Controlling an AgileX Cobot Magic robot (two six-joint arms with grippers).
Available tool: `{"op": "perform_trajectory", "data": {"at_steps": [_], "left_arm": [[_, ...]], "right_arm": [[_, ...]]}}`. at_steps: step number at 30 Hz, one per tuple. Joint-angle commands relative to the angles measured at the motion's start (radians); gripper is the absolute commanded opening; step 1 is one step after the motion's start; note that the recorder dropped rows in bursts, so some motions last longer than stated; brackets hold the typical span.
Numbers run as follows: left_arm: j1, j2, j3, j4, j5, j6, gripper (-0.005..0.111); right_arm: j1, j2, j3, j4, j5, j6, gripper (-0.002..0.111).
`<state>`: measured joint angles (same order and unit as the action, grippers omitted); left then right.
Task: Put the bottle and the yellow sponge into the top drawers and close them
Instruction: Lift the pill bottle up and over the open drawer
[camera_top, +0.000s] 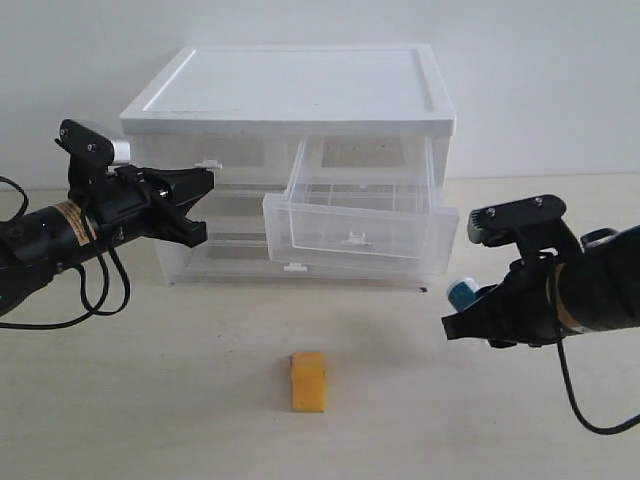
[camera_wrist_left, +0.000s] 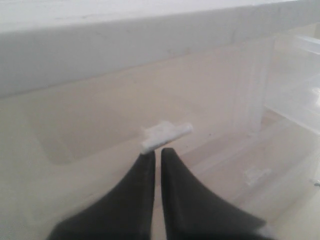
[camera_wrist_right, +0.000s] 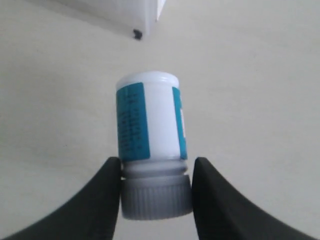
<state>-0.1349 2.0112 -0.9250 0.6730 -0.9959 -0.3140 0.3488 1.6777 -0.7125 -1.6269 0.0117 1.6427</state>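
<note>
The bottle, white with a teal label and a ribbed pale cap, lies between the fingers of my right gripper, which is shut on its cap end. Seen from the exterior, the bottle and right gripper are right of the cabinet, below the open top right drawer. The yellow sponge stands alone on the table in front. My left gripper is shut, its tips just under the white handle of the closed top left drawer.
The white-topped cabinet stands at the back of the table, against a white wall. Its two full-width lower drawers are closed. The pulled-out right drawer overhangs the table in front of the cabinet.
</note>
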Motion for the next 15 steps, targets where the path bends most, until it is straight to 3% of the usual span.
{"op": "perform_trajectory", "data": {"at_steps": [1, 11, 15], "left_arm": [[-0.005, 0.002, -0.006, -0.008, 0.002, -0.007, 0.004], [-0.005, 0.002, -0.006, -0.006, 0.002, -0.007, 0.004], [-0.005, 0.002, -0.006, -0.006, 0.002, -0.007, 0.004]], "right_arm": [[0.0, -0.107, 0.038, -0.005, 0.049, -0.005, 0.0], [0.0, -0.391, 0.04, 0.025, 0.07, -0.004, 0.0], [0.0, -0.478, -0.028, 0.021, -0.128, -0.013, 0.0]]}}
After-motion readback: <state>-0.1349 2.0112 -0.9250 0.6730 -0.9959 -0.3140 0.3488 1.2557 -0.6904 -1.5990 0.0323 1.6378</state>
